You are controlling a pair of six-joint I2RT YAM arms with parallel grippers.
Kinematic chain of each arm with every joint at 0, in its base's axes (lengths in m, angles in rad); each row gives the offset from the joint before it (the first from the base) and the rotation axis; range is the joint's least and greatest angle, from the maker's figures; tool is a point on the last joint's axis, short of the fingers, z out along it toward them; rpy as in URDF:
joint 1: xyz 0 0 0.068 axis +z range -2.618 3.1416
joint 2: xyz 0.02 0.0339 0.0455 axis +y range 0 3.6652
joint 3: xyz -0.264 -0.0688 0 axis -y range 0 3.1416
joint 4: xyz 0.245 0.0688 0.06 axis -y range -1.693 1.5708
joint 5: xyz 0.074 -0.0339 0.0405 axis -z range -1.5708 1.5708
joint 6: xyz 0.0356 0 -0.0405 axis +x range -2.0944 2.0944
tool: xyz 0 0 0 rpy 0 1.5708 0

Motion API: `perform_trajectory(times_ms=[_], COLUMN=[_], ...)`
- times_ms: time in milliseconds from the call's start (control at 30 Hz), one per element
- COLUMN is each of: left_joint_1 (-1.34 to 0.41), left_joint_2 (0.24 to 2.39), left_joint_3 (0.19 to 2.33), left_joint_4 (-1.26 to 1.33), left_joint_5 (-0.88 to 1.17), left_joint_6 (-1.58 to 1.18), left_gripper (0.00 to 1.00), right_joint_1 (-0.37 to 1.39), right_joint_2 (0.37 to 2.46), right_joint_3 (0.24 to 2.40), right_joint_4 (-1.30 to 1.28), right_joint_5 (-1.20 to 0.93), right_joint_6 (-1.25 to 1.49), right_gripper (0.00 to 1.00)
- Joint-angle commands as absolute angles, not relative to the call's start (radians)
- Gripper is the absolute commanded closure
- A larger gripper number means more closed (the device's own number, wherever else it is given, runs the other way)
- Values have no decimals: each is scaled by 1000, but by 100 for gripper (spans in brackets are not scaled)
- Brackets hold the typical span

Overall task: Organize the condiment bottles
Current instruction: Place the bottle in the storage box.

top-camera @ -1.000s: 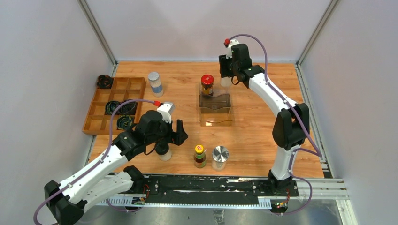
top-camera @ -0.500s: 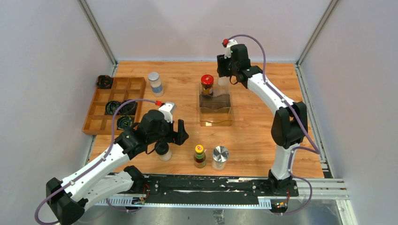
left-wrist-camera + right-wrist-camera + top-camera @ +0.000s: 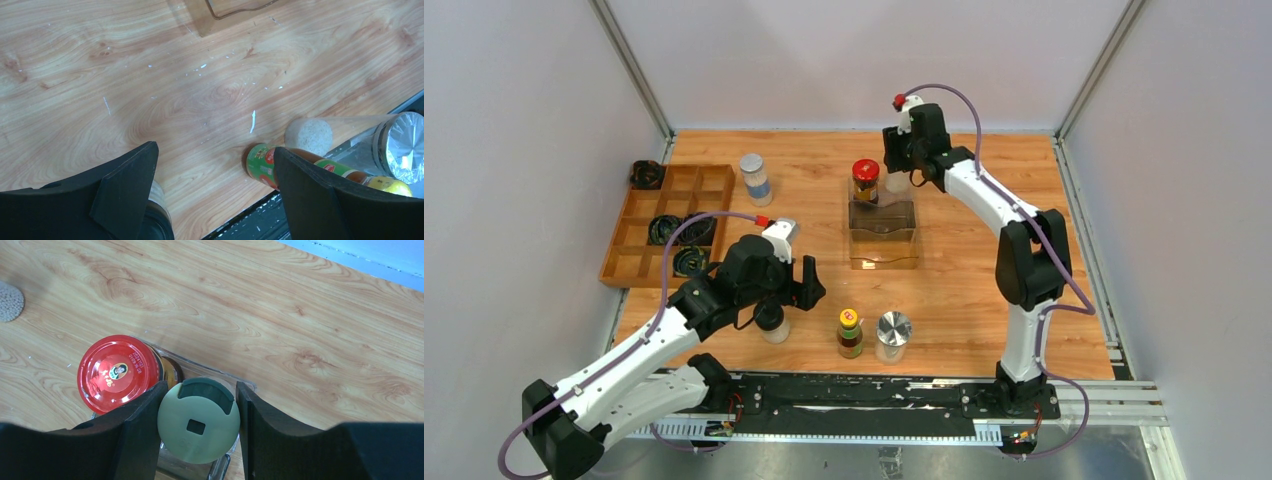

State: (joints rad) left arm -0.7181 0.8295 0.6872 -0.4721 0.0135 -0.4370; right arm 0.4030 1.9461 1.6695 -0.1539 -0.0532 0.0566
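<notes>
My right gripper (image 3: pixel 900 168) (image 3: pixel 201 386) is shut on the shaker with a pale yellow-green cap (image 3: pixel 198 421), held over the back right corner of the clear box (image 3: pixel 883 240), right next to the red-lidded dark jar (image 3: pixel 865 180) (image 3: pixel 119 371) inside it. My left gripper (image 3: pixel 772 298) (image 3: pixel 214 150) is open, above and beside the black-capped jar (image 3: pixel 773 322) (image 3: pixel 156 222). The yellow-capped brown sauce bottle (image 3: pixel 850 333) (image 3: pixel 261 163) and the silver-lidded jar (image 3: pixel 893 336) (image 3: pixel 406 145) stand near the front edge. The blue-labelled jar (image 3: pixel 755 178) stands at the back left.
A wooden compartment tray (image 3: pixel 634 238) with black coiled bundles (image 3: pixel 664 229) sits at the left, with another bundle (image 3: pixel 646 174) in its back left compartment. The clear box's corner (image 3: pixel 200 22) shows in the left wrist view. A black rail (image 3: pixel 864 395) runs along the front edge.
My right gripper has lowered the shaker a little over the box's back right corner beside the red-lidded jar. My left arm has hardly moved.
</notes>
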Motion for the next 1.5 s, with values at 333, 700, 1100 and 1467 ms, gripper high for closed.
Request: perform_trajectory(times_ms=[333, 700, 1100, 1467], left_joint_1=[-729, -729, -729, -729], left_joint_2=[861, 887, 906, 891], left_joint_3=[663, 660, 655, 659], left_joint_4=[-432, -414, -395, -401], left_joint_5=[7, 17, 31, 41], left_joint_6=[-407, -397, -393, -396], left_gripper=[8, 8, 8, 7], right_joint_1=[391, 390, 390, 391], right_joint_2=[2011, 2057, 2068, 2020], right_joint_3=[1632, 1603, 1534, 1469], right_joint_4=[-78, -13, 44, 11], right_joint_5=[-65, -73, -74, -53], right_joint_6=[70, 81, 100, 109], right_gripper=[54, 54, 54, 45])
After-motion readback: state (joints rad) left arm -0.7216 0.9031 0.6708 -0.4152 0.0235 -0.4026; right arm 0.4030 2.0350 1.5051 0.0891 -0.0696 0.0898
